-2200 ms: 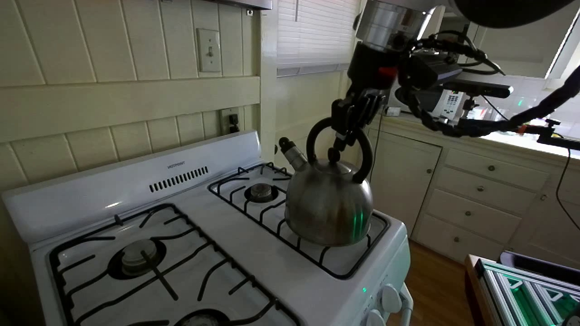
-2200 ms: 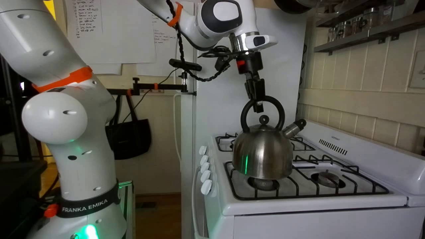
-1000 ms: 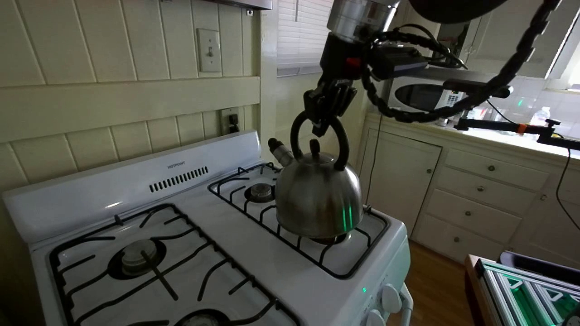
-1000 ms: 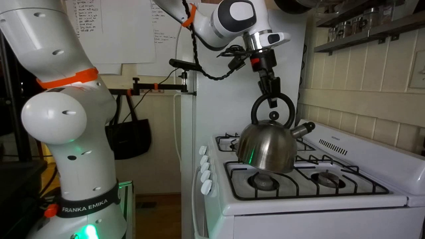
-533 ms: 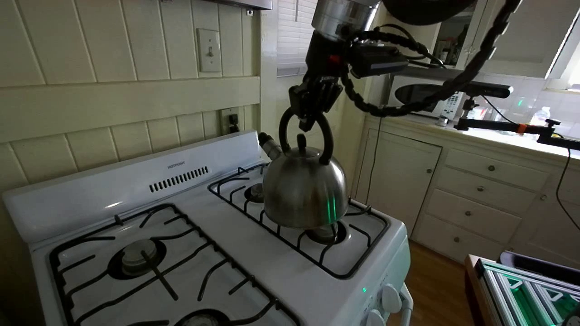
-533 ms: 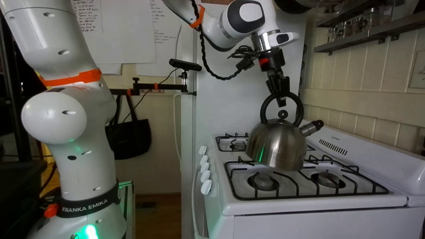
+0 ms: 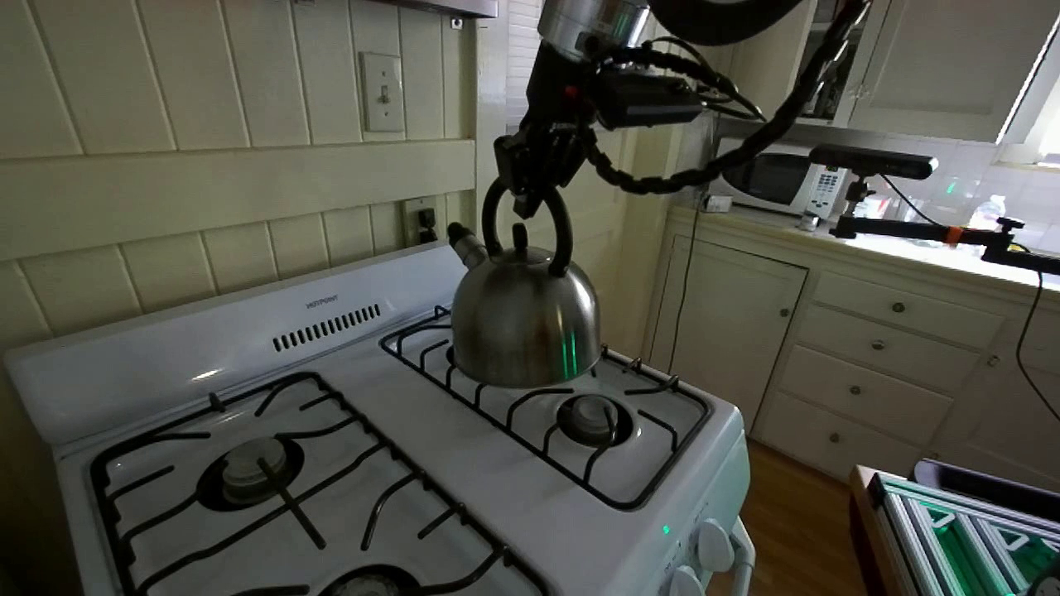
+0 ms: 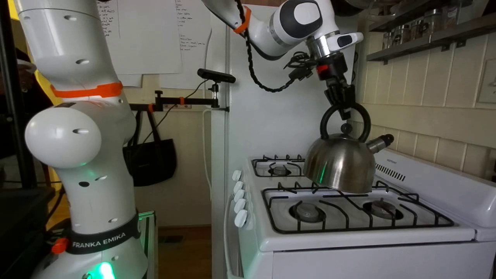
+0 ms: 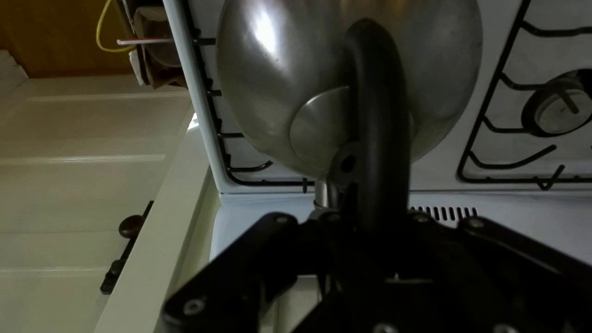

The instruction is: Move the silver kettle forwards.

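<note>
The silver kettle hangs in the air above the stove, in both exterior views (image 7: 526, 323) (image 8: 341, 164) and large in the wrist view (image 9: 277, 88). Its body is slightly tilted, with the spout (image 8: 380, 143) pointing towards the stove's backguard. My gripper (image 7: 526, 199) is shut on the top of the black arched handle (image 8: 366, 122); this also shows in an exterior view, where the gripper (image 8: 344, 110) grips the loop. In the wrist view the handle runs down between the dark fingers (image 9: 370, 226); the fingertips themselves are too dark to make out.
The white gas stove (image 7: 397, 430) has black grates (image 8: 337, 228). The front burner (image 7: 595, 418) is uncovered below the kettle. The backguard (image 7: 248, 323) and panelled wall stand behind. A shelf with jars (image 8: 430, 38) juts out above.
The kettle has been lifted off the front burner's grate and carried towards the back of the stove, away from the knobs, rising a little. The gripper stays on the handle.
</note>
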